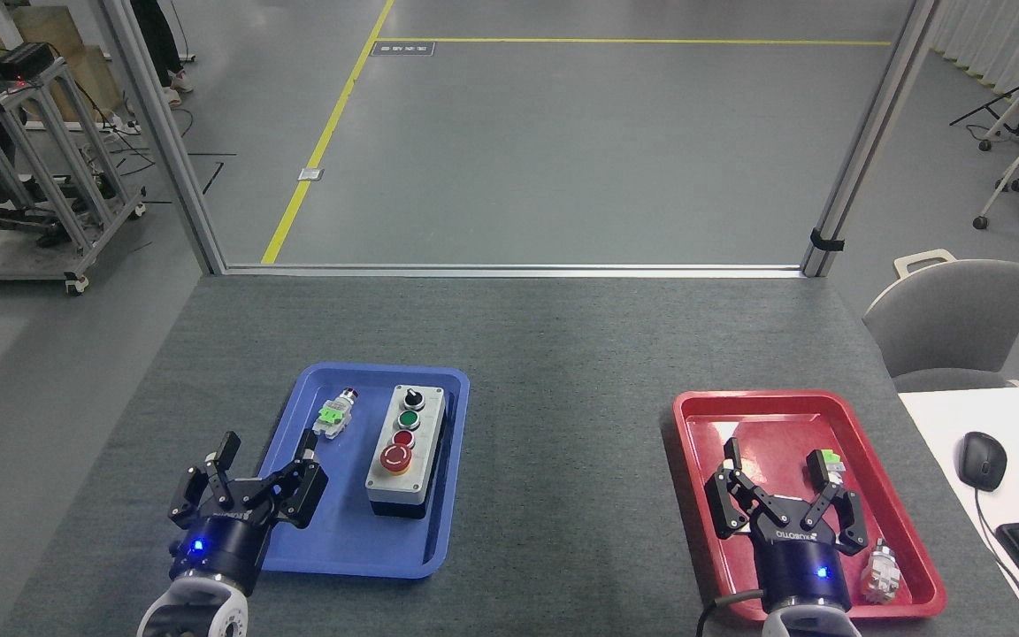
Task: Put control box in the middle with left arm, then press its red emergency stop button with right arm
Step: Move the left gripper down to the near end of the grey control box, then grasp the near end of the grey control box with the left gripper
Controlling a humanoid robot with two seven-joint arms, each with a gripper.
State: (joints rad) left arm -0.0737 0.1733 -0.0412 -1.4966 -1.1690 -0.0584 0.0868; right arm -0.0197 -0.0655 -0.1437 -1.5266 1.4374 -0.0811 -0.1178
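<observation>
Control box [405,450]: lies flat in blue tray [359,553], right half, long axis running near-to-far; not yet on the middle of the counter [563,372].
Build: rigid light-grey shell on black base; looks hard plastic, prob. moderate weight, smooth sides, may slip under a light pinch.
Grip pt: across the two long sides, mid-length, below the lid seam; keep off the knob and buttons on top.
Risk: big red button [395,457] stands proud at near end; a bump could trip it early.
Left claw [266,460]: fingers apart, empty, over tray's near-left edge, beside the box, not touching.
Right claw [779,482]: fingers apart, empty, over red tray [695,425].
Hidden: box's far and left sides; tray wall close on right, clearance unclear. Small tagged parts [333,414] too small to ID.
</observation>
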